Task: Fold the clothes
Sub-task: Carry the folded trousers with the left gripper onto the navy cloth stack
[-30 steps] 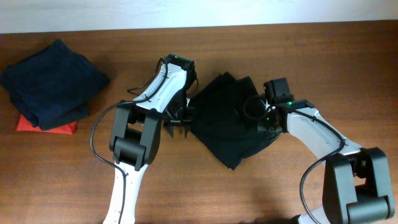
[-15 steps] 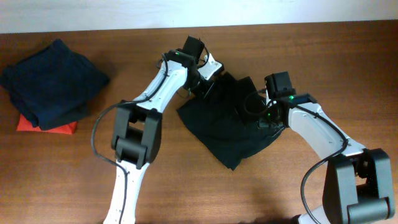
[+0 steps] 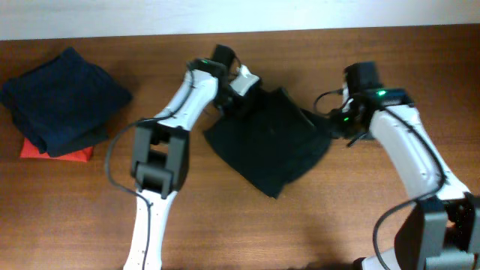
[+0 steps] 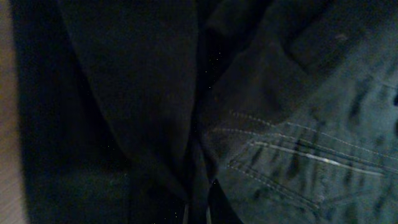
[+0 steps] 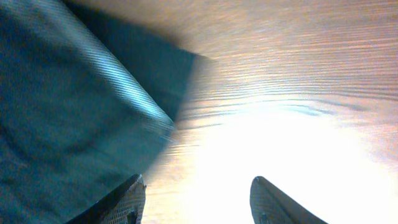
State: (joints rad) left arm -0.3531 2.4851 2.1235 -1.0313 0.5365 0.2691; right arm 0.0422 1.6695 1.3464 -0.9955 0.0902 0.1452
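L gripper (image 4: 198,214) seems pinched on clothes (image 3: 266,142), dark view; R gripper (image 5: 196,186) partly open, holds nothing; pull edge across slow & flat; R shd pin far corner.

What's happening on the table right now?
Both arms are working on the black garment, which lies rumpled mid-table and is not yet neatly folded. The left gripper is at its far left corner, and the fabric bunching into its fingertips suggests it is gripping. The right gripper is open over bare table beside the garment's right edge.
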